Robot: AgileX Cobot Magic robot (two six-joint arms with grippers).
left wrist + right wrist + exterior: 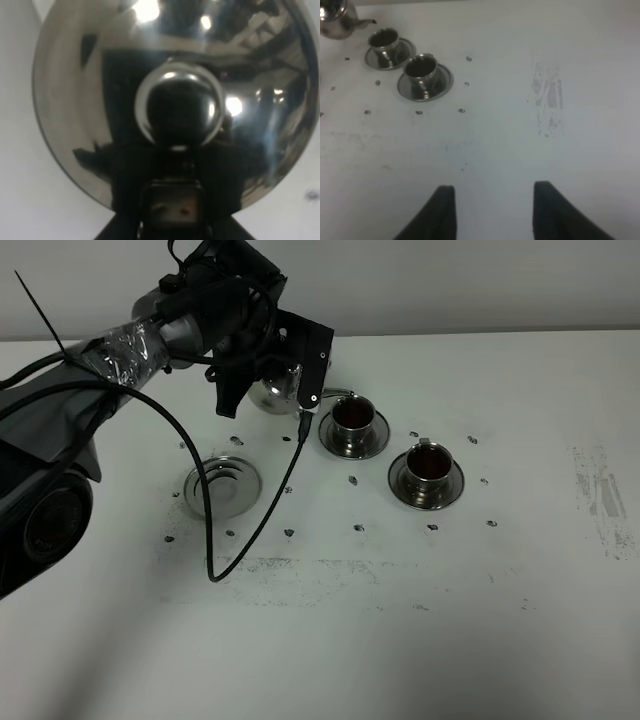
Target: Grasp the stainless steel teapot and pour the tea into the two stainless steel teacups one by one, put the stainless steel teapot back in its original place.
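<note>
My left gripper (283, 375) is shut on the stainless steel teapot (272, 392) and holds it above the table, just left of and behind the two stainless steel teacups. The spout (343, 394) points right, at the rim of the nearer cup (353, 422). The other cup (427, 469) stands to its right and further forward. Both stand on saucers and hold dark tea (352, 414). The original place, a ridged steel saucer (222, 486), lies bare at front left. The left wrist view is filled by the pot's lid and knob (179, 102). My right gripper (495, 210) is open and empty, far from the cups (422, 74).
A black cable (262, 515) hangs from the left arm, crosses beside the bare saucer and loops down onto the white table. Small dark marks dot the table around the cups. A grey scuffed patch (600, 502) lies at the right.
</note>
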